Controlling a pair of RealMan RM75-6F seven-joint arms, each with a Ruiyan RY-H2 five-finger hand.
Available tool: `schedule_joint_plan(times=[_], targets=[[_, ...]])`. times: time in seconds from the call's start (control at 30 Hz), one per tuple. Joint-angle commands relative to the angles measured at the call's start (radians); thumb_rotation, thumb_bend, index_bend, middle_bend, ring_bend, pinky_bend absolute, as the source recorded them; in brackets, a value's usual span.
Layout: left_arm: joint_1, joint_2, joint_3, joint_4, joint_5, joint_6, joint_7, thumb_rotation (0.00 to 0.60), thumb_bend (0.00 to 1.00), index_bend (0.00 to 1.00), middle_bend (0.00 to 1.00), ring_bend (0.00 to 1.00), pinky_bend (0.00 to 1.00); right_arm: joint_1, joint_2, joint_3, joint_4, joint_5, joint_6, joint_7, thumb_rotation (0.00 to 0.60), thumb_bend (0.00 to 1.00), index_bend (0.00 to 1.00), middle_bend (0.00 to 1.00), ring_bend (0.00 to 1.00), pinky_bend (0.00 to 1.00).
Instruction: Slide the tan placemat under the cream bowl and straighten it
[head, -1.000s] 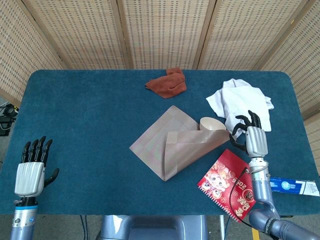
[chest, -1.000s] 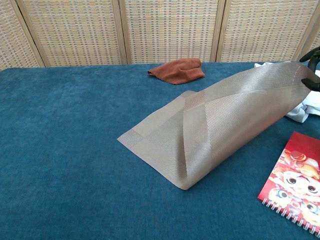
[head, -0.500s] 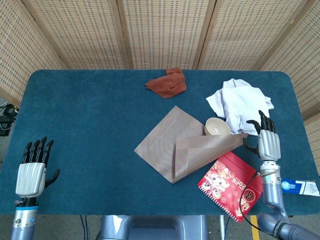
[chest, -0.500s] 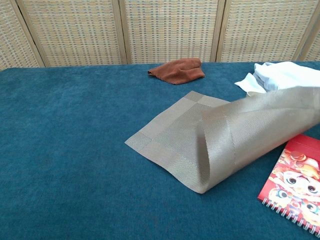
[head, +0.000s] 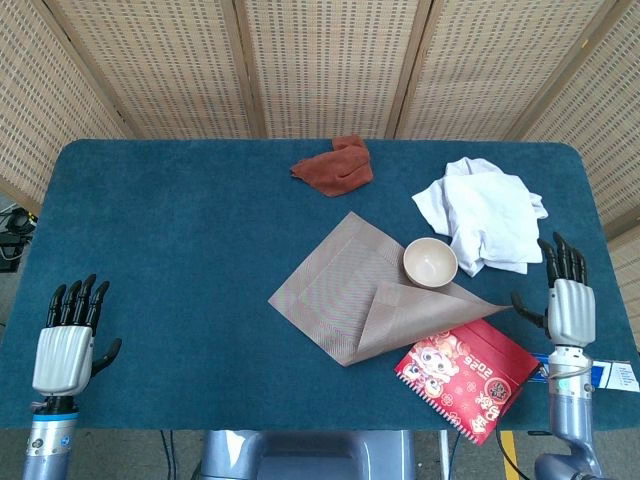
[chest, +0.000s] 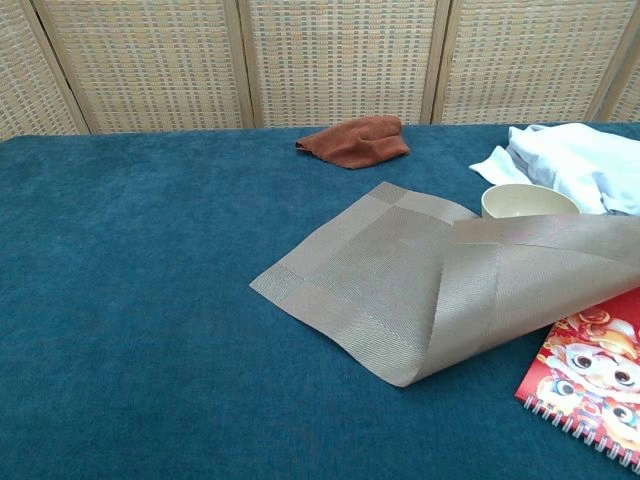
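The tan placemat (head: 335, 285) lies as a diamond at mid-table, its right corner folded back into a flap (head: 425, 318) that arches over the notebook's top edge. In the chest view the flap (chest: 520, 275) runs off the right edge. The cream bowl (head: 430, 263) stands upright on the mat's upper right edge just behind the flap; it also shows in the chest view (chest: 528, 202). My right hand (head: 567, 305) is level, with fingers spread, its thumb just beside the flap's tip. My left hand (head: 65, 340) hovers open at the front left, far from the mat.
A rust cloth (head: 335, 160) lies at the back centre and a crumpled white cloth (head: 485, 210) sits behind and right of the bowl. A red notebook (head: 465, 375) overhangs the front edge beneath the flap. A toothpaste tube (head: 622, 374) lies at the far right front.
My right hand moved right and toward the front edge, dragging the flap off the bowl and lowering it. The bowl now shows fully. The hand's fingers have straightened.
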Motion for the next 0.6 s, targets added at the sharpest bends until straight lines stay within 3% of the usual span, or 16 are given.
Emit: schedule_joint_plan(times=[0.03, 0.43, 0.6], targets=[[0.0, 0.0, 0.0, 0.0, 0.0, -0.001, 0.0, 0.6, 0.24, 0.06, 0.0, 0.0, 0.0, -0.029, 0.016, -0.021, -0.02, -0.028, 0.034, 0.021, 0.6, 0.43, 0.12, 0.0, 0.0, 0.0], [-0.019, -0.011, 0.006, -0.003, 0.01, -0.033, 0.023, 0.6, 0.23, 0.06, 0.0, 0.0, 0.0, -0.075, 0.037, -0.045, -0.054, -0.076, 0.103, 0.031, 0.6, 0.4, 0.12, 0.0, 0.0, 0.0], [-0.064, -0.016, -0.011, -0.026, 0.015, -0.087, 0.06, 0.6, 0.08, 0.07, 0.0, 0.0, 0.0, -0.079, 0.037, -0.034, -0.056, -0.081, 0.118, 0.044, 0.6, 0.4, 0.12, 0.0, 0.0, 0.0]])
